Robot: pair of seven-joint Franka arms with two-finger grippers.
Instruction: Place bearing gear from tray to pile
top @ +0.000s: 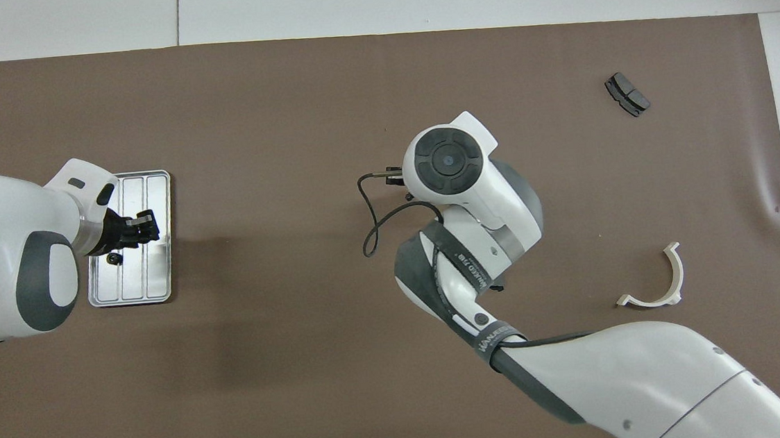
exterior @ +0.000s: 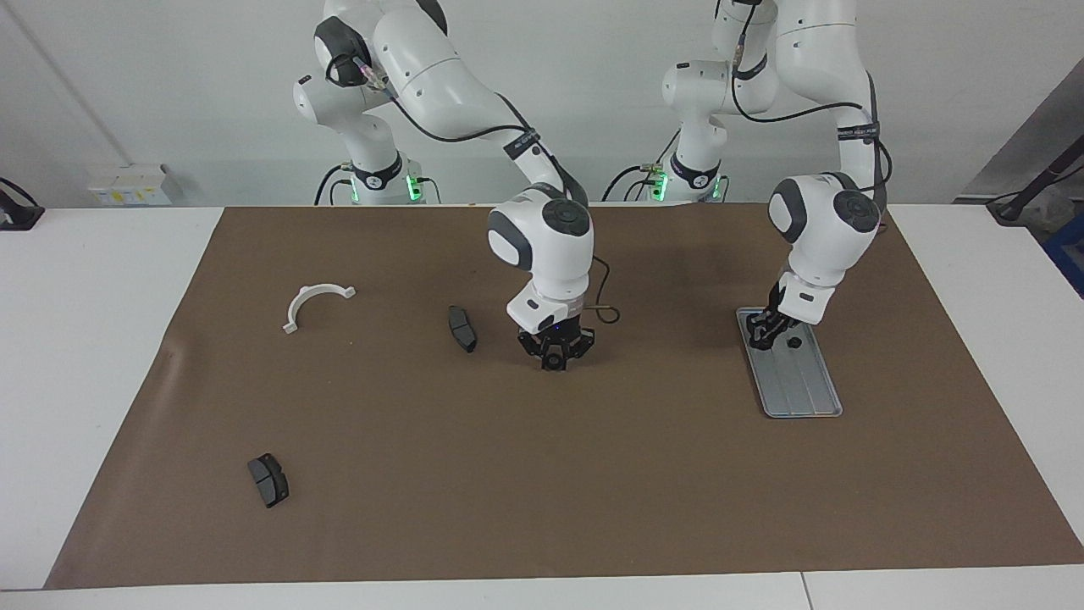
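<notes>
Brown paper mat (exterior: 542,508) covers most of the white table (exterior: 93,356), and everything lies on it.

Toward the left arm's end sits the tray (exterior: 800,390), silver-grey and ridged lengthwise, with one short end toward the robots. The gear (exterior: 793,343), a small dark round piece, lies on the tray in the part nearer the robots. The left gripper (exterior: 762,332) is low over that same end of the tray, just beside the gear and apart from it. I cannot tell whether this gripper is open or closed, nor whether it touches the tray. In the overhead view the gear (top: 113,257) shows just at the edge of the left gripper (top: 143,228), with the rest of the tray (top: 151,283) bare.

Near the middle of the mat the right gripper (exterior: 552,360) points straight down, close above the paper. Its links splay out and its tips are drawn together on a small dark part (exterior: 552,365). From overhead the wrist hides this gripper. A thin black cable (top: 369,224) loops out beside the wrist.

The pile is a loose scatter toward the right arm's end. One dark pad (exterior: 461,329) lies just beside the right gripper, a little nearer the robots than its tips. A white half-ring (exterior: 315,302) lies well apart from that pad, closer to the mat's end. A second pad (exterior: 268,479) lies farthest from the robots, near the mat's corner, well apart from the others.
</notes>
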